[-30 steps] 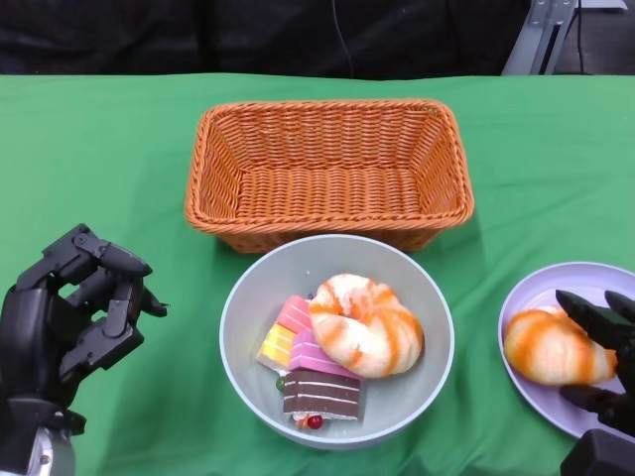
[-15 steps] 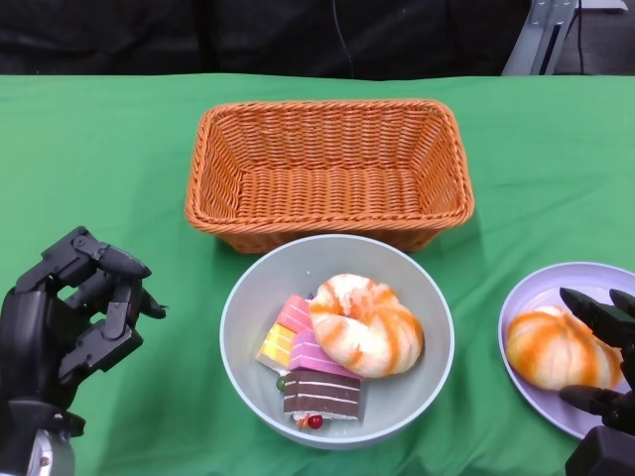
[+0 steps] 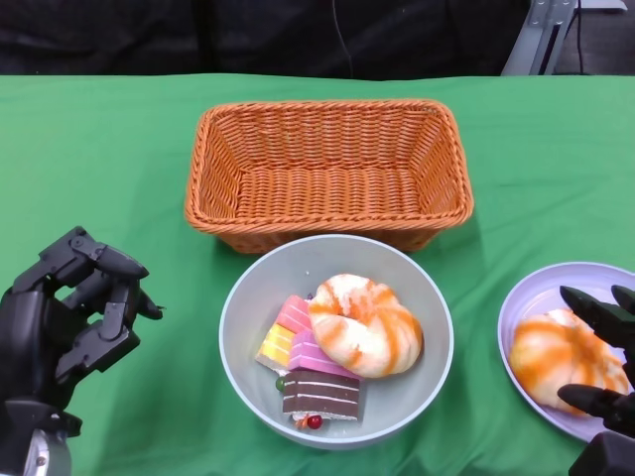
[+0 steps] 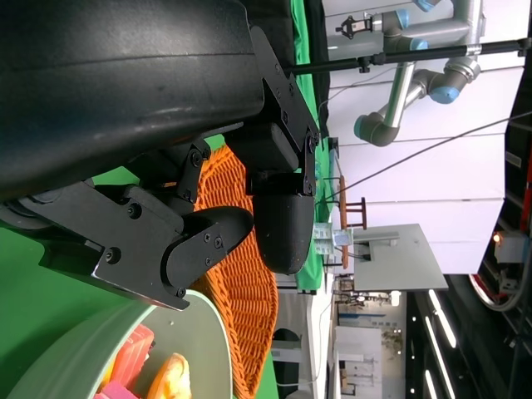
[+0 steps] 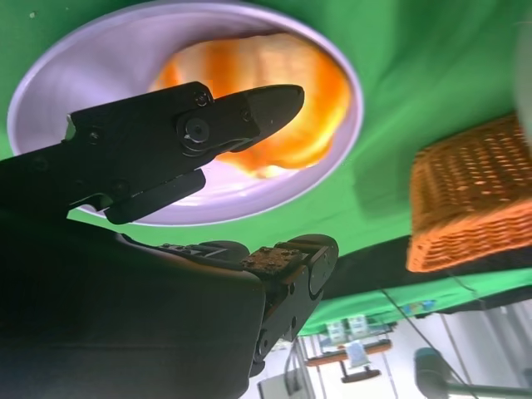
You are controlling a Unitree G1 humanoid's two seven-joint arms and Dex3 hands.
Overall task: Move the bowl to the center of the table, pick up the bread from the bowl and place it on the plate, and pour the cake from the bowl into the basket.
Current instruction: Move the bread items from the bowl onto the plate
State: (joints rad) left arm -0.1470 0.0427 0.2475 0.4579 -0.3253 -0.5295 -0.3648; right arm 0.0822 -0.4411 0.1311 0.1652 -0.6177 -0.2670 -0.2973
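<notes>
1. We see the grey bowl (image 3: pixel 336 340) sitting near the middle of the green bench (image 3: pixel 99 169), just in front of the orange wicker basket (image 3: pixel 328 171), whose near wall almost meets the bowl's far rim.
2. Inside the bowl lies one orange-and-white bread (image 3: pixel 365 325) on its right half, with the cake pieces (image 3: pixel 306 367) (pink, yellow and a chocolate-brown slice) gathered on its left and front.
3. A second bread (image 3: pixel 569 359) rests on the lilac plate (image 3: pixel 531 296) at the bench's right edge, well apart from the bowl.
4. Our right robot hand (image 3: pixel 601 367) is at that plate with its fingers spread on either side of the bread; in the right wrist view one dark finger (image 5: pixel 208 133) crosses in front of the bread (image 5: pixel 287 108) and the plate (image 5: pixel 91 62), and we cannot tell whether it touches the bread.
5. Our left robot hand (image 3: pixel 69 317) hovers to the left of the bowl, fingers curled inward and holding nothing (the left wrist view shows them bent over the basket (image 4: pixel 245 283) and the bowl rim (image 4: pixel 187 332)).
</notes>
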